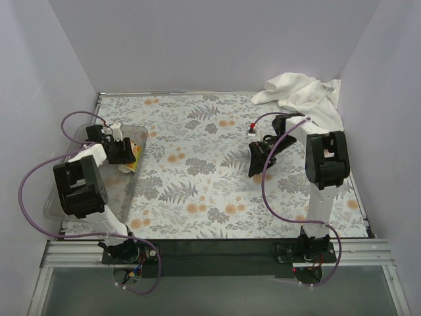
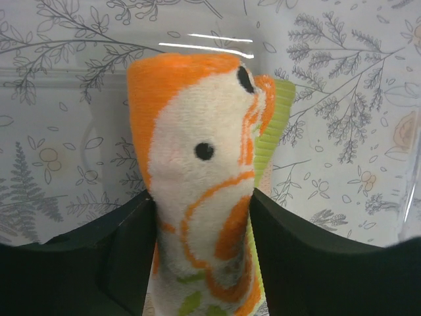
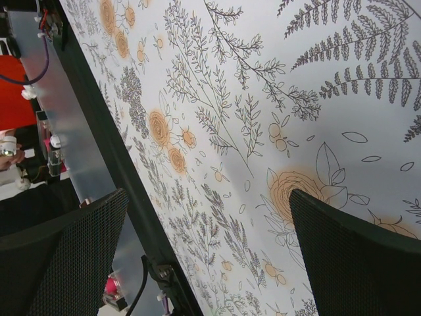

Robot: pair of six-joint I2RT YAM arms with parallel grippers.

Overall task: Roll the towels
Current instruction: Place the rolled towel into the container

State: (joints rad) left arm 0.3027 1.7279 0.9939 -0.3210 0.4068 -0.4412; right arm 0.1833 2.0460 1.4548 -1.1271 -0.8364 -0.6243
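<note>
The left gripper (image 2: 200,204) is reaching into the clear plastic rectangular bin (image 1: 118,191) at the left side of the table and is grasping the small white terry cloth printed in orange and green (image 2: 197,178). The cloth is rolled up loosely. The gripper's black fingers (image 2: 99,257) are pressing against both sides of the roll and pinching it slightly narrower there, while the free end of the roll is pointing away from the wrist camera. The right gripper (image 3: 207,217) is hovering over the grey-and-orange fern-patterned table covering (image 1: 197,151) with its jaws spread wide and nothing between them. The large plain white towel (image 1: 302,95) is lying crumpled in a loose heap at the far right corner of the table, well apart from both grippers.
</note>
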